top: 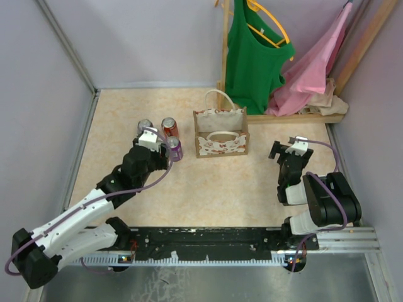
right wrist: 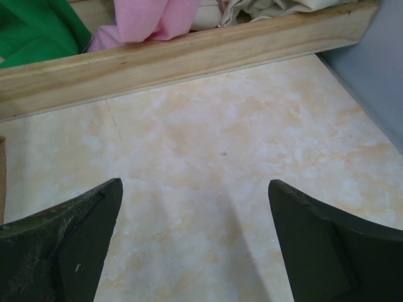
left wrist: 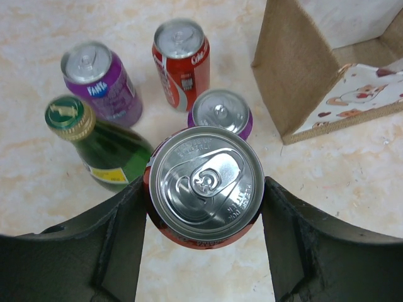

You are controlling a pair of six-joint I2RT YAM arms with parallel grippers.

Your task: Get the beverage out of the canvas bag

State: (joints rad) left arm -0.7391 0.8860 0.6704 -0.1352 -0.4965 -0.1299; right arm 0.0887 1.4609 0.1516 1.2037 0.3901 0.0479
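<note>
Between the fingers of the left claw (left wrist: 203, 194) sits a red can (left wrist: 204, 179), pinched from both sides, its silver lid and pull-tab facing up. It is outside the canvas bag (left wrist: 296, 75), which stands near on its right, showing a coarse burlap side and a floral panel. The can hangs above the table. I judge the can to be thin aluminium: stiff while full, smooth, likely slippery and fairly heavy. A squeeze across the round wall below the rim suits it, kept gentle lest it dent. Beyond it cluster a purple Fanta can (left wrist: 101, 82), a red cola can (left wrist: 181, 63), a lower purple can (left wrist: 221, 113) and a green glass bottle (left wrist: 101, 145). The right claw (right wrist: 194, 189) is spread wide and empty over marbled tabletop, near a wooden rail (right wrist: 189, 60)
</note>
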